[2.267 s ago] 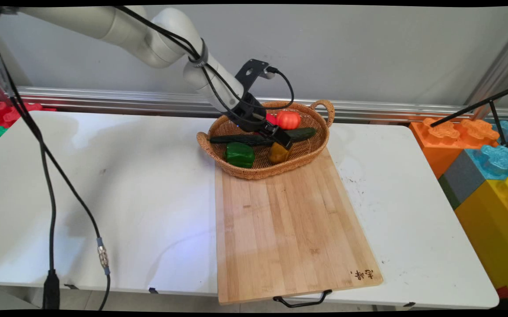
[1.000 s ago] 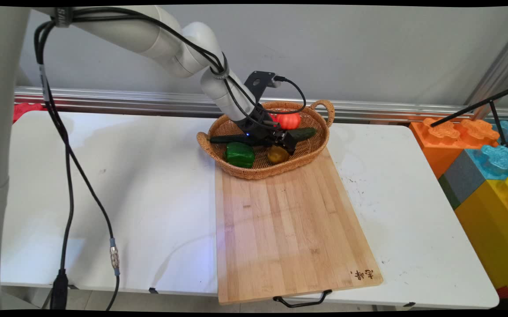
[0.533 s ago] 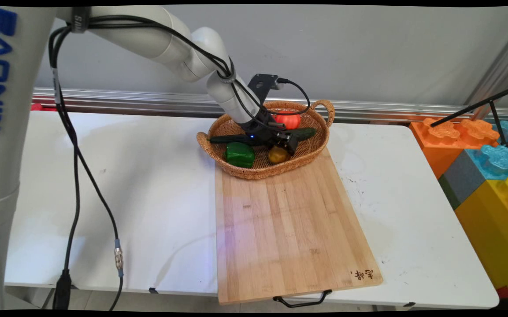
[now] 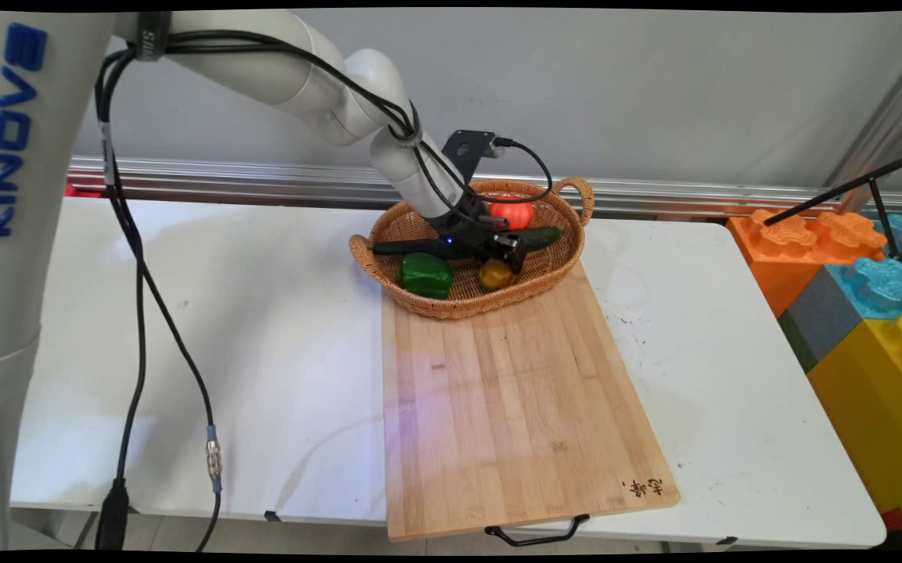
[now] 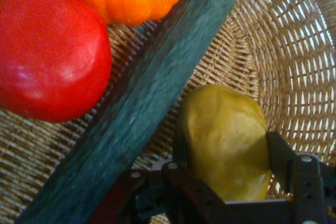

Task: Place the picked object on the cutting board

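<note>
Basket (image 4: 552, 270) — gripper (image 5: 227, 153) astride yellow fruit (image 5: 226, 137)

A lab: white table (image 4: 263, 313), aluminium rail (image 4: 263, 176) along a bare wall (image 4: 654, 86), giant toy bricks (image 4: 865, 297) beside it.

Reaching into wicker basket (image 4: 552, 270) at cutting board's (image 4: 513, 407) far edge, gripper (image 4: 507, 256) down around yellow vegetable (image 4: 495, 275).

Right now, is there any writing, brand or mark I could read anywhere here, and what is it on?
"KINOVA": blue letters running up the arm's white link.
Dark burnt-in characters on the near right corner of the cutting board: too small to read.
Nothing readable in the hand view.
</note>
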Tool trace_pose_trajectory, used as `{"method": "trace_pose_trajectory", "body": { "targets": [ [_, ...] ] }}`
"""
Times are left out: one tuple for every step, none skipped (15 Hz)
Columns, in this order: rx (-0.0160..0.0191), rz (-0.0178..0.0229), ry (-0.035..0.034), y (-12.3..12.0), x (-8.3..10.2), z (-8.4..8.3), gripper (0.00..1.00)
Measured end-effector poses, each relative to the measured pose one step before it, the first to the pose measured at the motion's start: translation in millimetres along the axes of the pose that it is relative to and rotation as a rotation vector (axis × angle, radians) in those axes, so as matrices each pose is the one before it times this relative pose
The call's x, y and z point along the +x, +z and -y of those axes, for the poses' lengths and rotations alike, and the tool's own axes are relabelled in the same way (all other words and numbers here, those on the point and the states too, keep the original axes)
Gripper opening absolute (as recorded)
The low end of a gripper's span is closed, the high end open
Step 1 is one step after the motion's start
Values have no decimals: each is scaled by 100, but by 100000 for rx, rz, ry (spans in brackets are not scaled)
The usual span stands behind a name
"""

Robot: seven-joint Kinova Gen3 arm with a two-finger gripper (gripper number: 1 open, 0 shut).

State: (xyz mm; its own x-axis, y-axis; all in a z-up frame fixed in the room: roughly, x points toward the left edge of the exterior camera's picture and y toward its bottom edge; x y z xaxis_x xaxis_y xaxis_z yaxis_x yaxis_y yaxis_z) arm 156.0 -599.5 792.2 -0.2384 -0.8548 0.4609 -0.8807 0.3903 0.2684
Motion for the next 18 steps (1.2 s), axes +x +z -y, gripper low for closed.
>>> {"method": "trace_pose_trajectory", "body": {
  "targets": [
    [-276, -884, 705, -188, 209, -34, 0],
    [-403, -1503, 946, -351, 313, -52, 0],
    [-389, -1592, 996, -382, 310, -44, 0],
    [-772, -2252, 1450, -622, 420, -111, 0],
    [-1029, -2403, 1801, -846, 443, -112, 0],
    [-906, -1945, 1569, -837, 330, -63, 0],
    [-995, -2230, 1949, -1119, 382, -104, 0],
    [-921, -2106, 2323, -1176, 343, -153, 0],
    [-886, -1709, 2291, -1001, 334, -259, 0],
    [-660, -950, 1583, -674, 168, -216, 0],
    [-1181, -1163, 2449, -969, 209, -360, 0],
    [-1921, -656, 2793, -1071, 50, -541, 0],
    [-2586, 231, 2787, -915, -129, -688, 0],
    [-2429, 580, 2403, -700, -240, -646, 0],
    [-1744, 541, 1563, -410, -222, -479, 0],
    [-2111, 698, 1987, -436, -274, -618, 0],
    [-2053, 868, 1927, -327, -334, -638, 0],
    [-1870, 747, 1923, -278, -318, -636, 0]
  ]
}}
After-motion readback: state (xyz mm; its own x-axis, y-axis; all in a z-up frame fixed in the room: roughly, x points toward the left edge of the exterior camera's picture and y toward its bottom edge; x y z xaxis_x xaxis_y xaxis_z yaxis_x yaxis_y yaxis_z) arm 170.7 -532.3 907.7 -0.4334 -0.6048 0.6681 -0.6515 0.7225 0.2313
